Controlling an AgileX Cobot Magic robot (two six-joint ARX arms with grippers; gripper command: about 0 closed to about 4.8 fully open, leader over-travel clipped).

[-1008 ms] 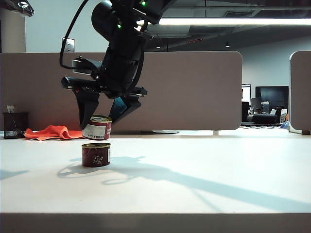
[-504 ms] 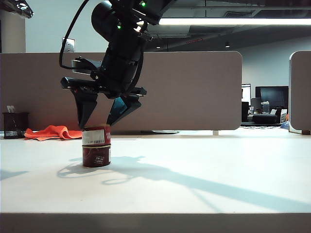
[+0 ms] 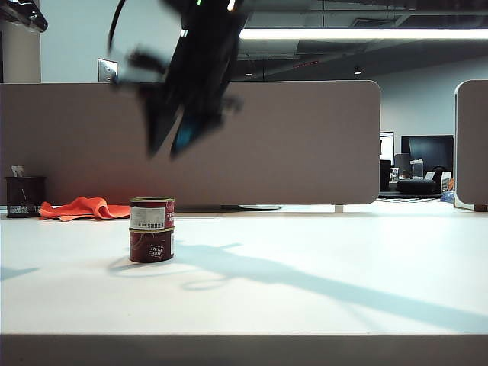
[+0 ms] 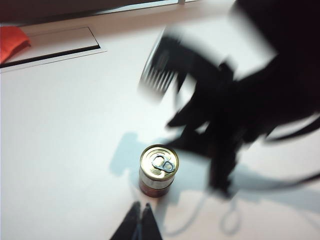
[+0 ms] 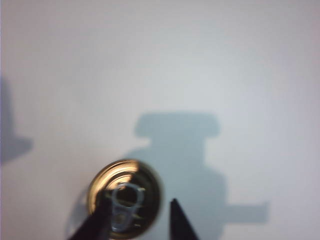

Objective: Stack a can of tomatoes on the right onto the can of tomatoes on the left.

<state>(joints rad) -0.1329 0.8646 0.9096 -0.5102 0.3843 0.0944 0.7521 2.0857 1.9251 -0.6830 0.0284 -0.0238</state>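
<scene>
Two red tomato cans stand stacked on the white table: the upper can [image 3: 152,213] with a white label sits upright on the lower can [image 3: 151,245]. My right gripper [image 3: 164,151] hangs blurred well above the stack, open and holding nothing. The right wrist view looks down on the gold pull-tab lid [image 5: 125,197], with my right gripper [image 5: 140,202] spread above it. The left wrist view shows the upper can [image 4: 159,166] on the lower can [image 4: 155,191]. My left gripper [image 4: 140,206] is shut and empty high above the table.
An orange cloth [image 3: 84,207] and a dark cup [image 3: 23,196] lie at the back left by the brown partition [image 3: 305,137]. A recessed panel [image 4: 55,47] is set into the table. The right arm's shadow crosses the tabletop.
The right gripper lowered the labelled can onto the other can, let go, and has risen well above the stack, blurred with motion. The left gripper stays still.
</scene>
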